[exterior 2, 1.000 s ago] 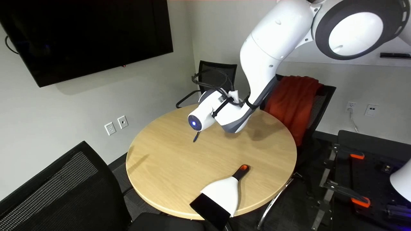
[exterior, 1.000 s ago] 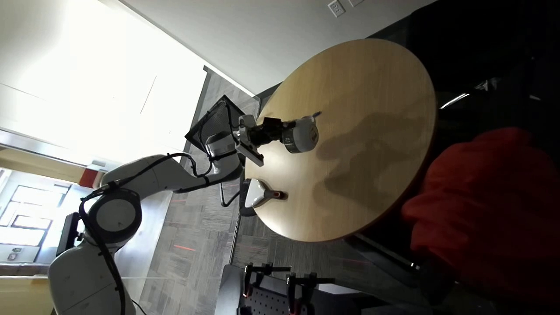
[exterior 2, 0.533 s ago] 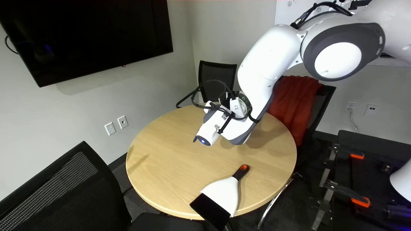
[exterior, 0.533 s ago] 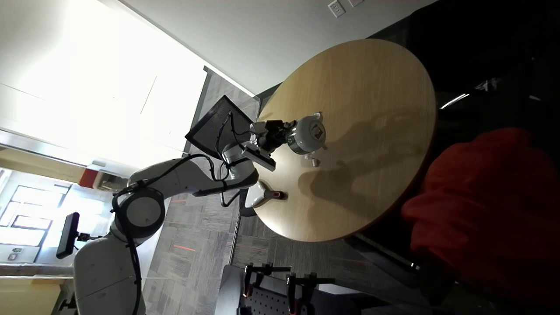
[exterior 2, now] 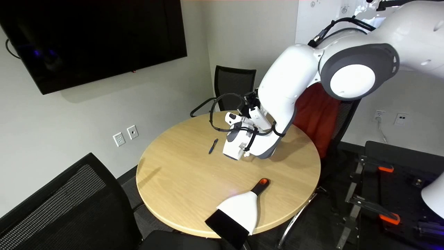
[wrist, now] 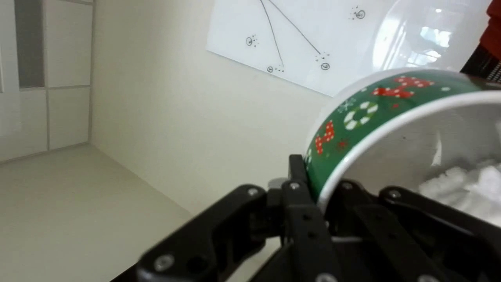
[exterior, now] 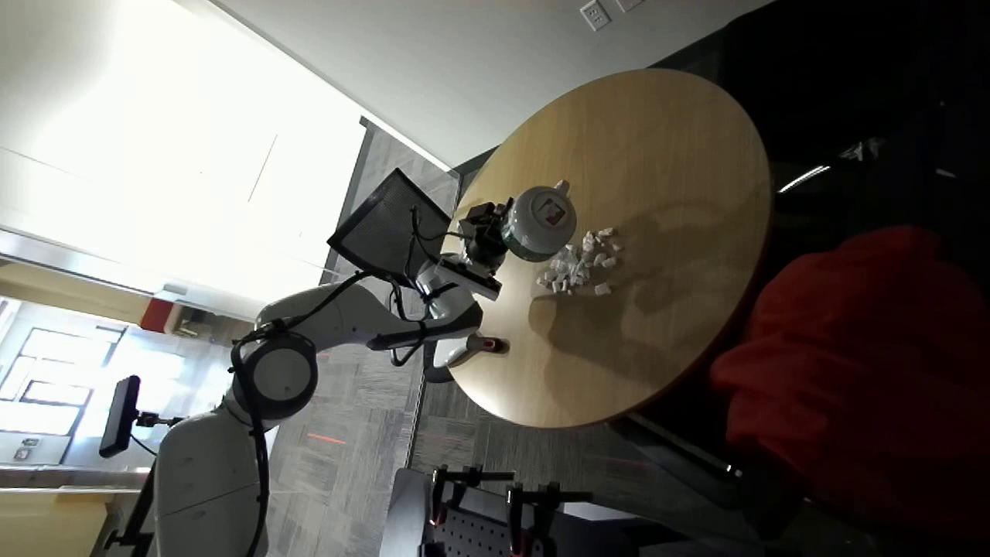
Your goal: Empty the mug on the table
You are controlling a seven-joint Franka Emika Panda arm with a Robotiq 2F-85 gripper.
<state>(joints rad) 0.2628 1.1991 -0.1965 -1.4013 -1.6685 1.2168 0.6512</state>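
Observation:
The mug is white with a green patterned band and a white rim. My gripper is shut on its wall, one finger outside and one inside, as the wrist view shows. The mug is tipped over above the table, its base facing the camera in an exterior view. In the wrist view the mug shows white pieces within its mouth. Other small white pieces lie heaped on the table beside and below it. My arm hides the mug in an exterior view, above the tabletop.
A wide white tool with a black edge and black-and-orange handle lies at the table's edge. A blue pen lies near my arm. Black chairs stand around, one with a red cloth.
My arm has shifted and tipped the mug further, so its base shows more. A piece was falling half a second ago; a heap of white pieces now lies on the table.

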